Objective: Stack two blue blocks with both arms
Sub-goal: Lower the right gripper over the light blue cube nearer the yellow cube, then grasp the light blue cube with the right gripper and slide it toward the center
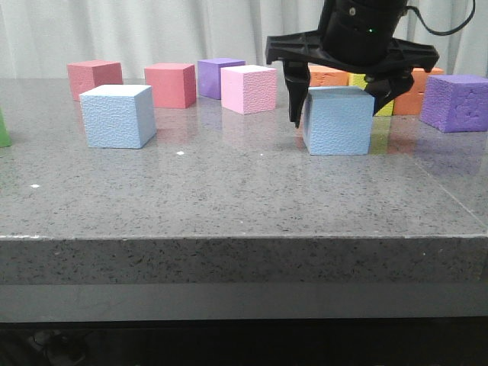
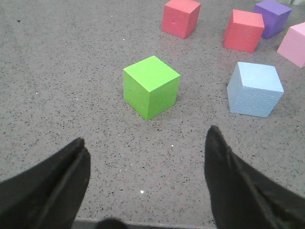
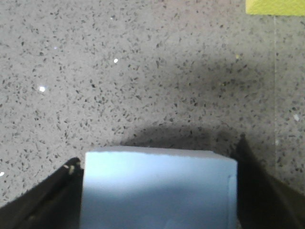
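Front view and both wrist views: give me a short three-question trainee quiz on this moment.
1. True or false: the right gripper straddles a blue block that sits on the table.
2. Which cube lies nearest the left gripper in the left wrist view? A) green cube B) yellow cube C) orange cube
3. Fill in: the other blue block stands to the ___ of the straddled one in the front view.

Key: 1 true; 2 A; 3 left.

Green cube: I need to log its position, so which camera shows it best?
The left wrist view: the whole green cube shows, apart from other cubes. The front view catches only a sliver at its edge; the right wrist view misses it.
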### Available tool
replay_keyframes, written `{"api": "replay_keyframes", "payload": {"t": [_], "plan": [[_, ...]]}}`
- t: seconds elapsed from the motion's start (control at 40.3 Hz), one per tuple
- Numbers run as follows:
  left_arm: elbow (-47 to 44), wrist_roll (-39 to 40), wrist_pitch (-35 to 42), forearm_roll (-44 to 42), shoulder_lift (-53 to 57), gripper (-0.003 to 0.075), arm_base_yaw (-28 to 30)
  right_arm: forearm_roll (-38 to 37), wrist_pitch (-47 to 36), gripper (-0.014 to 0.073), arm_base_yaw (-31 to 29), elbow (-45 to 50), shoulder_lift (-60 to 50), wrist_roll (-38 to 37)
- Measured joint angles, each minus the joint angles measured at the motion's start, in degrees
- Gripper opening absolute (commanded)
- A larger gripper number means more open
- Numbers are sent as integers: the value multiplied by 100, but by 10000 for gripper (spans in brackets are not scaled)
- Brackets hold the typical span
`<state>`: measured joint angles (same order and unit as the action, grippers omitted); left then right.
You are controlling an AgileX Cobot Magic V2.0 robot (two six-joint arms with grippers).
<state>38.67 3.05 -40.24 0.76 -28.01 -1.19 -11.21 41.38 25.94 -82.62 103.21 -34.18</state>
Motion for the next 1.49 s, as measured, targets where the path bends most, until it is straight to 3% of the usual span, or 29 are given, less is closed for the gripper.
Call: {"api": "replay_keyframes", "payload": {"t": [0.099, 0.149, 0.571, 0.795, 1.167, 1.267, 1.49], "plan": [[0, 0, 0, 0, 0, 494, 0, 0, -9, 374, 0, 0, 9, -9], [0, 0, 0, 0, 0, 494, 0, 10, -9, 361, 0, 0, 9, -12], [0, -9, 8, 0, 0, 494, 0, 175, 261, 362, 13, -151, 9, -12], [0, -9, 8, 0, 0, 494, 0, 89, 557, 362, 497, -794, 13, -23], [0, -9, 131, -204, 0, 494, -452, -781, 1182, 363, 1404, -2000, 1018, -1212], [0, -9, 131, -292, 0, 494, -553, -833, 1170, 404, 1418, -2083, 1137, -1409], [0, -9, 131, -323, 0, 494, -571, -877, 1158, 590, 1399, -2099, 1191, -1489]]}}
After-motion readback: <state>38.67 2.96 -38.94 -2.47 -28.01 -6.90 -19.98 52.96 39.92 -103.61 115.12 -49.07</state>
